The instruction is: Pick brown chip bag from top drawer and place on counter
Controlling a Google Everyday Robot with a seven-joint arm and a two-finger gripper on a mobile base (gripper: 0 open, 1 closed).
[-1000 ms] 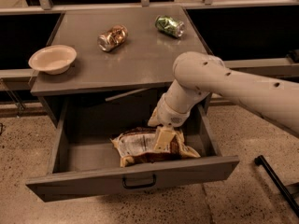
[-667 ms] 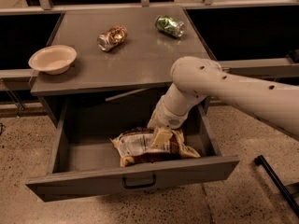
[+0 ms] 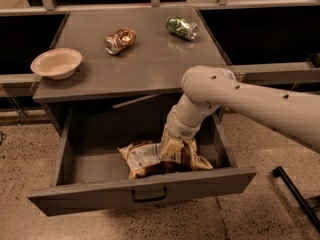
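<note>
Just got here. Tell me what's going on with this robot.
The robot's arm reaches down into the open top drawer, and its gripper is right at the brown chip bag, which lies on the drawer floor, not yet lifted. The counter above holds a bowl, a crushed copper can and a green can.

Dim warm light, sheen on counter [image 3: 150, 59], jaws in shadowed top drawer [image 3: 95, 166]
</note>
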